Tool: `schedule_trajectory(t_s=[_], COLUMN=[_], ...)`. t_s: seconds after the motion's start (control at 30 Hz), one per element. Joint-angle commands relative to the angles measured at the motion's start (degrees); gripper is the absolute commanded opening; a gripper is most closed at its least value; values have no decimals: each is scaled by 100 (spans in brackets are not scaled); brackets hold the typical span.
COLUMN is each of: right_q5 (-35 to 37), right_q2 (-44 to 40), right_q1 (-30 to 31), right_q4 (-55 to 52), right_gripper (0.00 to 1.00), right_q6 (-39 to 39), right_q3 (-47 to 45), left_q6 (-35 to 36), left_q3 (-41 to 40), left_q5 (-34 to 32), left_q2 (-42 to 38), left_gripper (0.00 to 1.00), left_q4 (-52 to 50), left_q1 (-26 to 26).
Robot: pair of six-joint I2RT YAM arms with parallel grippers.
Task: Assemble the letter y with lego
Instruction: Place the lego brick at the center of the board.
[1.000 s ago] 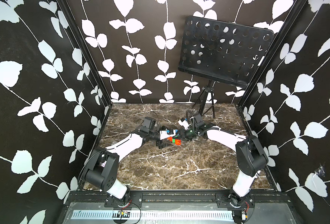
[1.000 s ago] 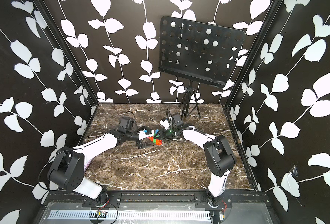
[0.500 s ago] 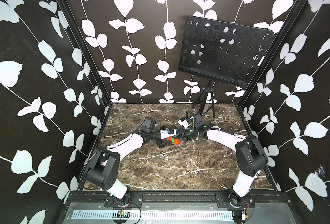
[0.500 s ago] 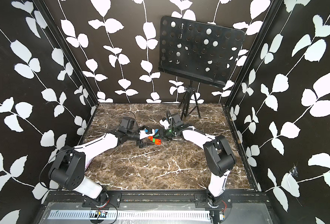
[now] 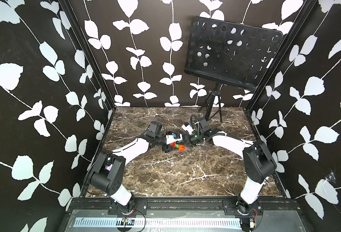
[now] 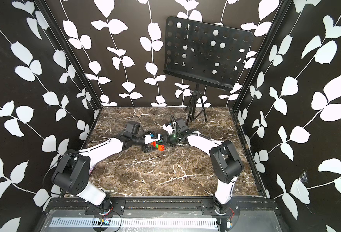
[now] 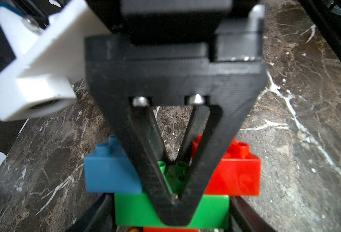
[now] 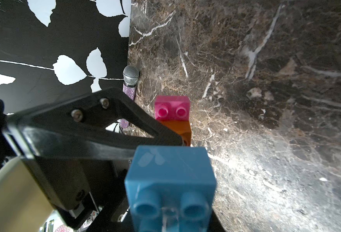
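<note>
midway across the marble table [image 5: 175, 176] the left gripper [image 5: 170, 146] straddles the stem of the letter y [image 5: 181, 148], clamped or not i cannot tell, the right gripper [image 7: 174, 197] pinches its green bar [image 7: 133, 211] between blue and red tips, and a music stand [image 5: 231, 56] rises behind.

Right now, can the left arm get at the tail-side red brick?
Probably yes: the left gripper has its jaws apart either side of the tail-side red brick; the right gripper, shut on the green brick, grips farther up, leaving that end free.
</note>
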Motion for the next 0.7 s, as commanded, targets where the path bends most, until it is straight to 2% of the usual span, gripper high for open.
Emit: schedule_trajectory(t_s=[0.0, 0.13, 0.27, 0.33, 0.4, 0.57, 0.67], right_q5=[-93, -64, 129, 305, 461, 844, 1149], right_q2=[-159, -140, -228, -320, -405, -652, -941], right_q1=[34, 34, 34, 25, 19, -40, -117], right_q4=[186, 167, 88, 3, -123, -461, -579], right_gripper=[21, 24, 39, 50, 55, 58, 59], right_q6=[-21, -39, -88, -143, -183, -299, -386], right_q3=[-19, 3, 6, -2, 16, 147, 250], left_q6=[-17, -15, -82, -134, -155, -448, -977], left_q3=[108, 103, 106, 99, 84, 66, 100], left_q5=[117, 126, 126, 103, 91, 25, -200], left_q2=[-83, -109, -127, -127, -136, -162, -153], left_gripper=[70, 66, 64, 64, 64, 64, 64], left_q4=[23, 25, 10, -3, -58, -143, -156], left_q1=[-41, -42, -42, -42, -41, -44, -93])
